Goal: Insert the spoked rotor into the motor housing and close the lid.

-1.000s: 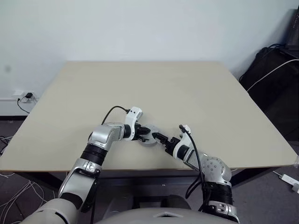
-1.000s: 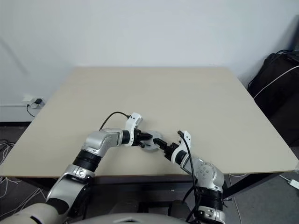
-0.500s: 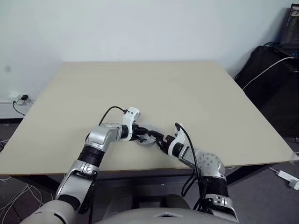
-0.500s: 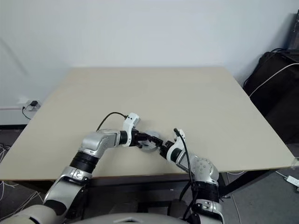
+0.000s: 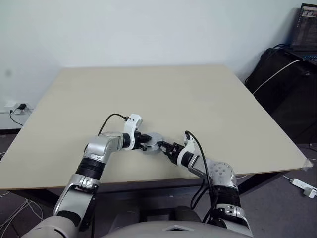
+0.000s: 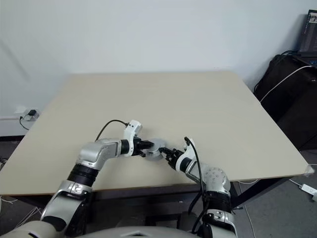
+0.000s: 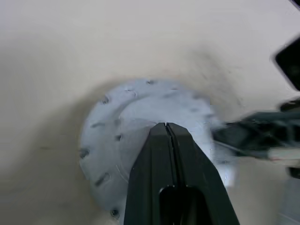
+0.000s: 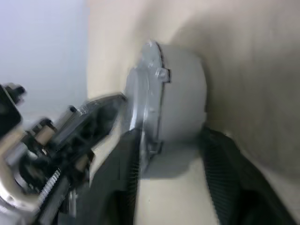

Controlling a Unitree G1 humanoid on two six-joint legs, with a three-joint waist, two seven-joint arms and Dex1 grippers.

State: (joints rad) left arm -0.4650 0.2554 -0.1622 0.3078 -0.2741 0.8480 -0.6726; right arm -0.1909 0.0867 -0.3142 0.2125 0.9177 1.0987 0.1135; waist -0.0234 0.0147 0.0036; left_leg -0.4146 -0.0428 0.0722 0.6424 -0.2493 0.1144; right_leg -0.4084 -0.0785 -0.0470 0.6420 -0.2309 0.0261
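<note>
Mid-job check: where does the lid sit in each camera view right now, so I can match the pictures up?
Left eye view: the lid lies near the table's front edge, between the two grippers.
Right eye view: lid, same spot.
Left wrist view: the lid's top face lies behind the shut left gripper.
Right wrist view: the lid seen edge-on, between the right gripper's fingers.
Shared landmark: the left gripper's black fingers on the lid.

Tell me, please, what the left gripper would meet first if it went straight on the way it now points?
Most likely the lid: the left gripper, shut, points at its silver top from very close. Whether the tips already touch it is unclear.
</note>
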